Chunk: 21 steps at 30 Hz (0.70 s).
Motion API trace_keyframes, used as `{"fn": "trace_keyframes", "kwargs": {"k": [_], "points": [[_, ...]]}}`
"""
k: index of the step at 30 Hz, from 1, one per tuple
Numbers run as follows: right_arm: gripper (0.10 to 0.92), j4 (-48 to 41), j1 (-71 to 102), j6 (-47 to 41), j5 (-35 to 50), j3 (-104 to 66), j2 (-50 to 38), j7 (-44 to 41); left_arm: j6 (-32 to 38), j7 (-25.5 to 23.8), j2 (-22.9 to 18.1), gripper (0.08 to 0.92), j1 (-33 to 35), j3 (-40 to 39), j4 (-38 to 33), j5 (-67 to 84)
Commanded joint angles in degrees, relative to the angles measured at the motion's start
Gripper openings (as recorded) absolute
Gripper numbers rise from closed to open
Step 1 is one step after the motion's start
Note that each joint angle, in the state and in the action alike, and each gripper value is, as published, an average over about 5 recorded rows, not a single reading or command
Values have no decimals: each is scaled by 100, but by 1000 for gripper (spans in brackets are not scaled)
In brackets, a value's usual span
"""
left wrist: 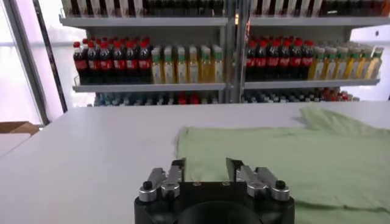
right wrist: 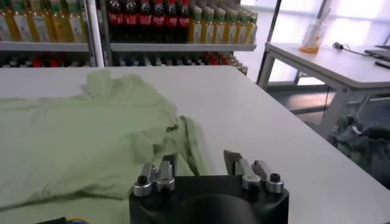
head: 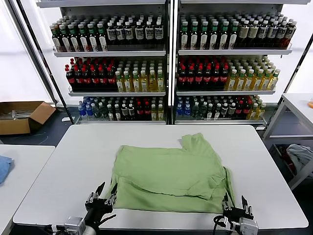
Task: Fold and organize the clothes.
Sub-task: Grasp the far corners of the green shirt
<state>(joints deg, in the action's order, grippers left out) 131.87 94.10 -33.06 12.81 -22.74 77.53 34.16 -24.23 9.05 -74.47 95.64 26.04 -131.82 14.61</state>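
The clothes are one light green shirt (head: 171, 169) lying flat on the white table (head: 73, 166), its near part doubled over and one flap sticking out at the far side. My left gripper (head: 106, 192) stands open at the shirt's near left corner, with nothing between its fingers. In the left wrist view the left gripper (left wrist: 206, 165) sits just short of the shirt's edge (left wrist: 286, 152). My right gripper (head: 234, 201) is open at the near right corner. From the right wrist, the right gripper (right wrist: 201, 159) hovers over the rumpled hem of the shirt (right wrist: 79, 134), holding nothing.
Shelves of bottles (head: 166, 63) stand behind the table. A cardboard box (head: 22, 116) lies on the floor at left. A blue cloth (head: 4, 167) rests on a side table at left. A grey-white cloth heap (head: 301, 155) sits under a table at right.
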Motion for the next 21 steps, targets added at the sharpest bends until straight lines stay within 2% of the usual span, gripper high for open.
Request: {"fn": "trace_keyframes", "kwargs": {"k": [1,6,9,21], "points": [[783,-633,-485,-15,-151,-54,-73,-91,42,-43,-236,614,-487,-10,415,-2],[821,-1051,-841,-18,-158,-79,-59,-116,15,-59,-184,759,-668,43,630,76],[822,-1308,-1131,-22,-168,-67,-66,-116,-46,-59,-112,810,-832,96,723,184],[823,-2509,-2750,-29,-26,341,258,-81,-297,-62,164,823,-1774,132,1372,547]]}}
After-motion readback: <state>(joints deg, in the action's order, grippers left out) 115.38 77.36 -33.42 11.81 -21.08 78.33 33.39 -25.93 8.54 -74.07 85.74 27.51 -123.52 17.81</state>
